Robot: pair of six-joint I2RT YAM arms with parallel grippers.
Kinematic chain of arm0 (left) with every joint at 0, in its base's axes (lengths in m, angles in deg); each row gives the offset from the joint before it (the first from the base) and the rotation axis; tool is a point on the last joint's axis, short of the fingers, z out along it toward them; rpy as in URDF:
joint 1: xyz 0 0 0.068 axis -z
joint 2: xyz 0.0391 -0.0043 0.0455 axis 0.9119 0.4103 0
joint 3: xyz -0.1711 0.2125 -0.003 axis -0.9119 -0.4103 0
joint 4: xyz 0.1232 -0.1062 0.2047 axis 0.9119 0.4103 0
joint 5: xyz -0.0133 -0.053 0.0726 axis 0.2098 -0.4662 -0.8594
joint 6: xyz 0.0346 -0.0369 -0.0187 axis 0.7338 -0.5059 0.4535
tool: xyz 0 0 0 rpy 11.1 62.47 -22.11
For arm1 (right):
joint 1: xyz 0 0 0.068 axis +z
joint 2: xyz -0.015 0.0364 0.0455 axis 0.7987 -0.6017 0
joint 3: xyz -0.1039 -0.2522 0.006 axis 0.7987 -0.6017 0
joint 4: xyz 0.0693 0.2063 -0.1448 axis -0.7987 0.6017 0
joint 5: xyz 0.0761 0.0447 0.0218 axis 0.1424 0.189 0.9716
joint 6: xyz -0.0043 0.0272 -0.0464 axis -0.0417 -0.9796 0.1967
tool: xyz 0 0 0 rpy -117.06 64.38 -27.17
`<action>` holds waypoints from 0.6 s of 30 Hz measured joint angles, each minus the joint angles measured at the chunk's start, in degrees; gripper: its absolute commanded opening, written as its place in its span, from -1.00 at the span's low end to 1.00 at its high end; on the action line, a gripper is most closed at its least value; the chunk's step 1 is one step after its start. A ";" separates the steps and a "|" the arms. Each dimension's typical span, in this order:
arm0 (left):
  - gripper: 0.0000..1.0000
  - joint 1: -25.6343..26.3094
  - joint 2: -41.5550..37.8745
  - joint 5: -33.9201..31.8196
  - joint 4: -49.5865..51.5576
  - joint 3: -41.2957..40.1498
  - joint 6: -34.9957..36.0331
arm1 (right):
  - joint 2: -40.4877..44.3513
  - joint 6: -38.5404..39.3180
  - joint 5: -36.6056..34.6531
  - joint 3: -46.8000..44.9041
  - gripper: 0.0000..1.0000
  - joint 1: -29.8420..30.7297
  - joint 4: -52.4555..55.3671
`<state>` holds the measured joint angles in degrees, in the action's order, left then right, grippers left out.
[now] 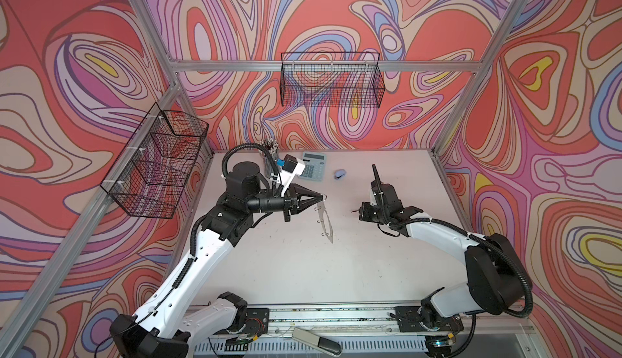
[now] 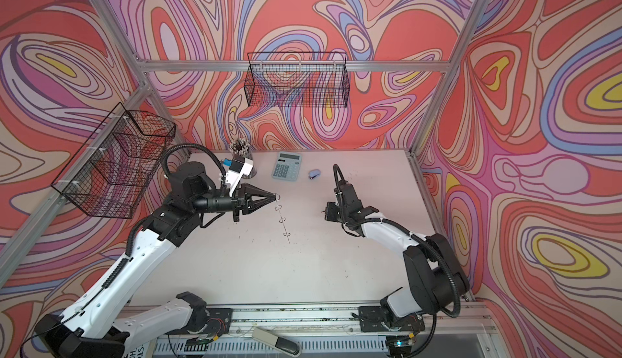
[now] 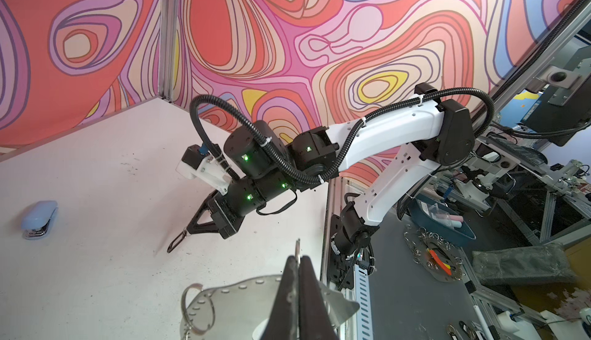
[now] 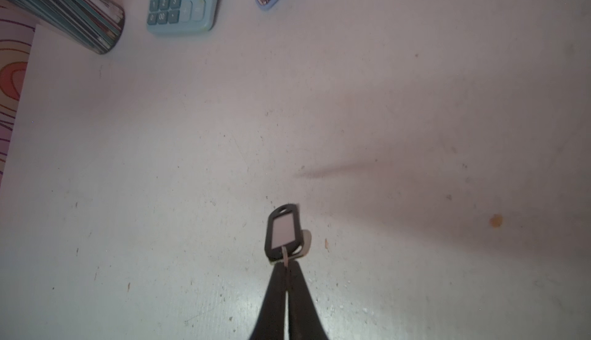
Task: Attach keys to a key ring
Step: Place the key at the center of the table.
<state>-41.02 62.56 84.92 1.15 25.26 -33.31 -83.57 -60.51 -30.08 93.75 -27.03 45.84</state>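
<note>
left gripper (image 1: 322, 197): jaws closed, pinching rim of flat grey oval key ring (image 1: 326, 221) with dotted edge and silver wire loops, edge-on over white table (image 1: 303, 272) | right gripper (image 4: 287, 266): clamped on small silver key (image 4: 282, 231) with black oblong plastic tag, well apart from ring

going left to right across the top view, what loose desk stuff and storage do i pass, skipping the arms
side wire basket → pen cup → calculator → stapler
</note>
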 measured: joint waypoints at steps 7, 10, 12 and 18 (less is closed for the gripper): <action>-1.00 0.00 0.00 0.02 -0.02 0.00 -0.02 | 1.79 -1.16 -1.29 -7.43 -1.00 4.44 2.03; -1.00 0.00 0.00 0.02 -0.04 0.00 -0.02 | 4.11 -1.27 -1.33 -7.96 -1.00 4.87 3.74; -1.00 0.00 0.00 0.04 -0.15 0.00 -0.02 | 4.76 -1.07 -1.16 -7.96 -1.00 4.94 4.55; -1.00 0.00 0.00 0.22 -0.39 0.00 -0.04 | 3.13 1.66 0.59 -6.75 -1.00 5.05 10.88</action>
<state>-41.02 62.56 85.14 0.76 25.26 -33.35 -80.44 -58.85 -29.49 86.99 -21.98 56.72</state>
